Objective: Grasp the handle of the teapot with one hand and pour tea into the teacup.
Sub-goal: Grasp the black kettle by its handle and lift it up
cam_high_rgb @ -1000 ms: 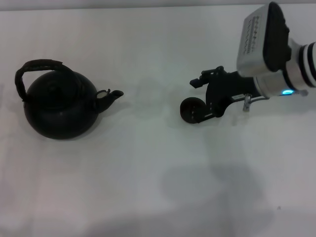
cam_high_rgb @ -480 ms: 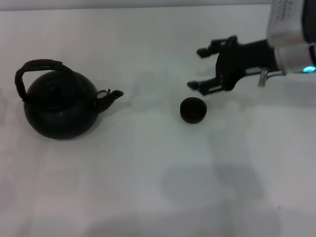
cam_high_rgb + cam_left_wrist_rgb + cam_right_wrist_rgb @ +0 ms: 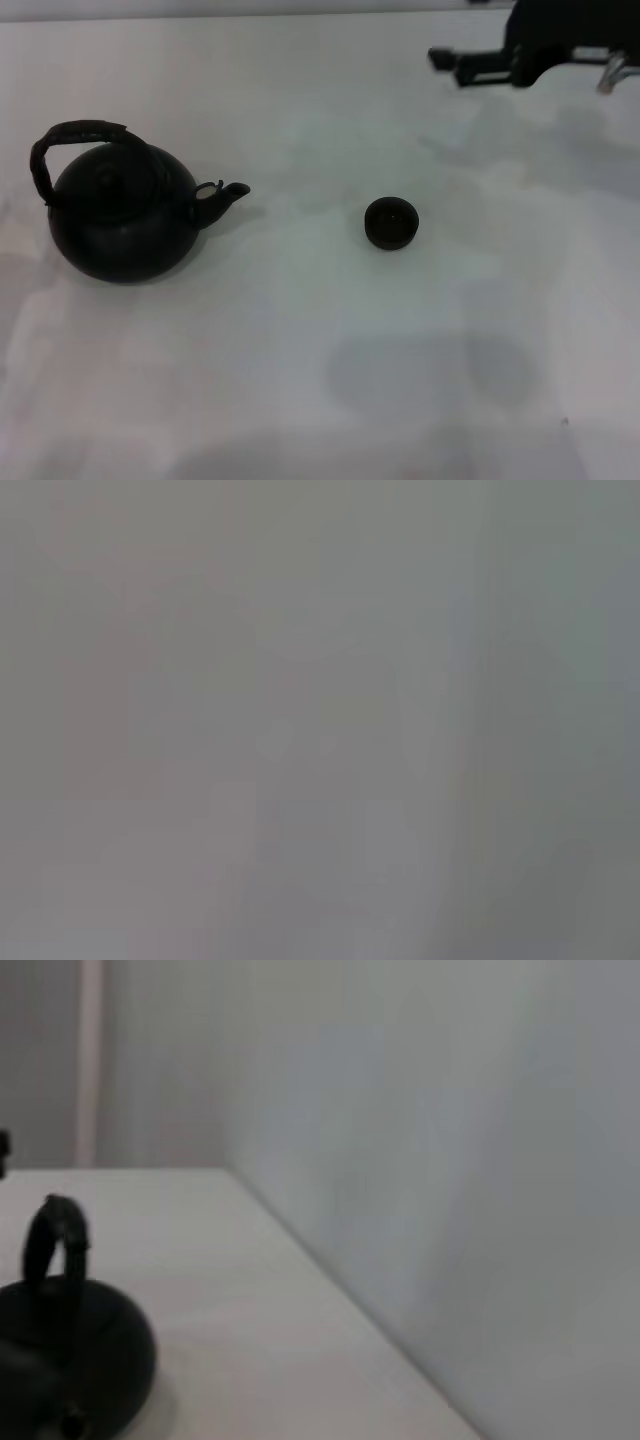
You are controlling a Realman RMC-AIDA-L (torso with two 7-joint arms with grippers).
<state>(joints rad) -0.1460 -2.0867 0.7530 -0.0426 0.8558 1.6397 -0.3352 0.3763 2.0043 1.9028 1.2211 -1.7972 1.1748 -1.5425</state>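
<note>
Teapot (image 3: pixel 120 215), squat dark (cord-wrapped handle (image 3: pixel 70 140)), small round teacup (image 3: pixel 391 222), right gripper (image 3: pixel 470 68) raised, fingers' gap unclear.

Blackish teapot (image 3: pixel 122 222), brown-black handle (image 3: pixel 75 137), black teacup (image 3: pixel 391 222), white table (image 3: pixel 300 350).

Matt dark teapot (image 3: pixel 122 218), rough woven handle (image 3: pixel 72 140), smooth white table (image 3: pixel 300 380).

teapot (image 3: pixel 70 1360) on table (image 3: pixel 230 1290), handle (image 3: pixel 55 1245) upright
</note>
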